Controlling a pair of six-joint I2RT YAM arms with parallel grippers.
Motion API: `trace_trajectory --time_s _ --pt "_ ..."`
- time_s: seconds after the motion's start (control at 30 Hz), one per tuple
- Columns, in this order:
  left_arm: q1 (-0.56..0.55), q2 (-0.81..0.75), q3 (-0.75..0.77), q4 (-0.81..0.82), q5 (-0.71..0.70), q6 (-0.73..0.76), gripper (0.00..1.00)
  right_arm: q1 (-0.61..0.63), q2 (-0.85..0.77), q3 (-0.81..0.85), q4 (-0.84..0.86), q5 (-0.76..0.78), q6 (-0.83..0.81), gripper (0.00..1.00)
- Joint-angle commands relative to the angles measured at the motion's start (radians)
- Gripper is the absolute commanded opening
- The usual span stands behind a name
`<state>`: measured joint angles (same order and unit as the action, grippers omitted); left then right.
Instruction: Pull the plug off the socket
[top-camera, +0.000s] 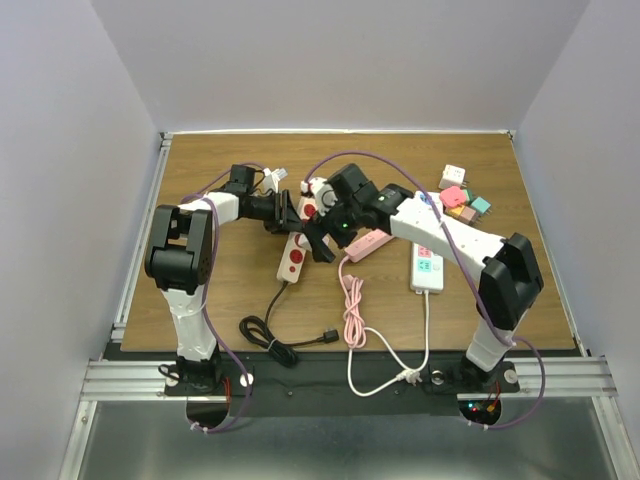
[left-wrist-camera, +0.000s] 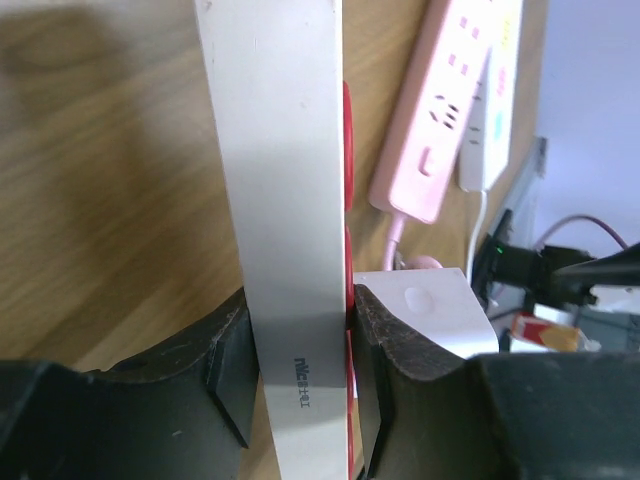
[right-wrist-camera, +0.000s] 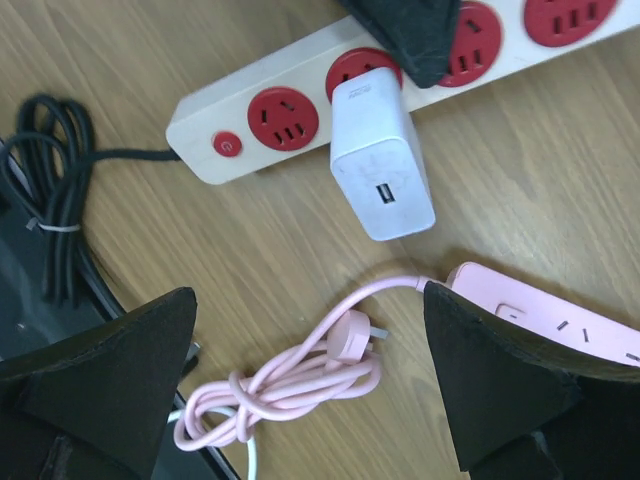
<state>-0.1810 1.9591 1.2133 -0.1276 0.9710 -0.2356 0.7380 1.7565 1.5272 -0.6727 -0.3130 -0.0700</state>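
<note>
One: Three power strips lie on the wooden worktop (top-camera: 200, 160). Pale lilac walls (top-camera: 60, 150) close it in on three sides, and a metal rail (top-camera: 330, 375) runs along the near edge.

Two: And there's the left claw (left-wrist-camera: 300, 390), clamped on the cream power strip (left-wrist-camera: 280, 200) near the middle of the worktop, one finger over its socket face, the other under its back.

One: The plug (right-wrist-camera: 382, 160), a white block with a port in its face, sits at that strip's second red socket. Its body points toward the pink power strip (right-wrist-camera: 560, 320). Whether its pins are in the socket cannot be told.

Two: The right claw (right-wrist-camera: 310, 300) hangs above it, fingers spread wide, nothing between them.

One: Beside the plug a bundled pink cable (right-wrist-camera: 290, 385) lies on the wood. A coiled black cable (right-wrist-camera: 50, 200) runs from the cream strip's switch end.

Two: The white power strip (top-camera: 427, 267) lies to the right of the pink one. Small coloured adapters (top-camera: 462, 200) cluster at the far right.
</note>
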Motion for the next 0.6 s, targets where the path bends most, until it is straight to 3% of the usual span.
trace_trajectory --time_s 0.0,0.4,0.57 --pt "0.003 -0.054 0.037 -0.023 0.179 0.019 0.0 0.063 0.004 0.005 0.044 0.112 -0.074 1.0" --pt "-0.006 -0.12 -0.018 -0.017 0.213 0.039 0.0 0.147 0.112 0.05 0.051 0.276 -0.111 1.0" --pt "-0.018 -0.14 -0.032 -0.015 0.235 0.048 0.0 0.147 0.185 0.126 0.058 0.243 -0.108 0.97"
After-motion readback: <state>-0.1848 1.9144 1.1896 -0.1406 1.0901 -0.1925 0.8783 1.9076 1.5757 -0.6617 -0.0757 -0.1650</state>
